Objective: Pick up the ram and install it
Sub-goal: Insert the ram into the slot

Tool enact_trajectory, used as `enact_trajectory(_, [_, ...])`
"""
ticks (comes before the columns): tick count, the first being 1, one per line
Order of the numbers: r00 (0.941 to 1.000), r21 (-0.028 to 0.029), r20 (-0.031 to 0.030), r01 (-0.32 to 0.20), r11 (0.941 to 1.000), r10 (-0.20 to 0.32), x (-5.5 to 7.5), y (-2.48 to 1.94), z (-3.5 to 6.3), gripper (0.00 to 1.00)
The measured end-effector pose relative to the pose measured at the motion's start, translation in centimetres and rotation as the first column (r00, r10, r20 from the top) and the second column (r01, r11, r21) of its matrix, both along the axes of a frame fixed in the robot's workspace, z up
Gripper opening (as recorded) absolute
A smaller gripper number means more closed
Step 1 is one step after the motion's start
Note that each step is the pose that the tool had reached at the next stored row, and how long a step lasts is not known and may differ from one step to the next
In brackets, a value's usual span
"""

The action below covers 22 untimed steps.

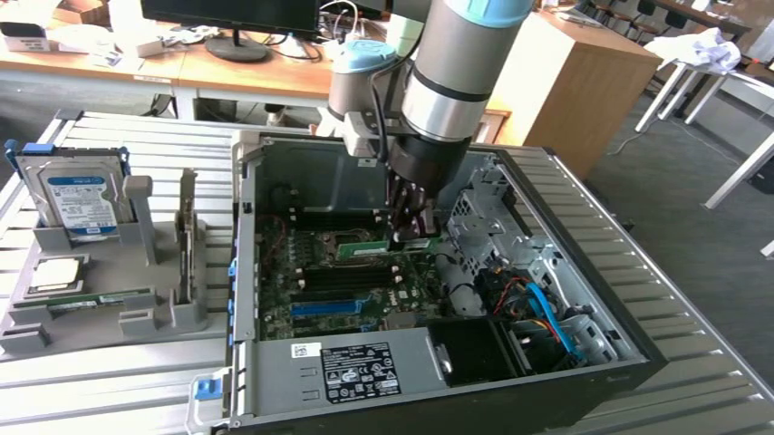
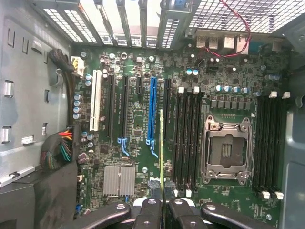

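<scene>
Listing by size, largest first.

- Ribbed grey metal table (image 1: 109, 399): carries everything.
- Open black tower computer case (image 1: 629, 353): lies on its side across the table's middle, with the green motherboard (image 1: 303, 281) exposed.
- Grey plastic parts rack (image 1: 145, 313): sits by the table's edge on the exterior view's left, with a spare green memory stick (image 1: 85, 301) lying in it.
- Black two-fingered gripper (image 1: 409, 234): clenched on the ram (image 2: 161, 143), a thin green circuit-board stick held edge-on above the motherboard, near the black memory slots (image 2: 188, 138).
- Status: pick-up done; ram not yet seated.

Probably an office lab: desk (image 1: 248, 74), monitor (image 1: 230, 13) (wooden cabinet (image 1: 575, 91) beside).
</scene>
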State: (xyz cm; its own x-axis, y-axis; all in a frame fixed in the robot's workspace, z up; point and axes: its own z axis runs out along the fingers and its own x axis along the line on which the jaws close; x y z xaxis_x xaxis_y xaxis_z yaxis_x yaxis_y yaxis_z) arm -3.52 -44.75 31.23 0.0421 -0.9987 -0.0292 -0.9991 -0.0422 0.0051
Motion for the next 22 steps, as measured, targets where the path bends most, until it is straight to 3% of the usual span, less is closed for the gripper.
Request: enact_trajectory(22, [1.0000,0.0000,0.0000,0.000,1.0000,0.000,0.00,0.00,-0.63,0.13])
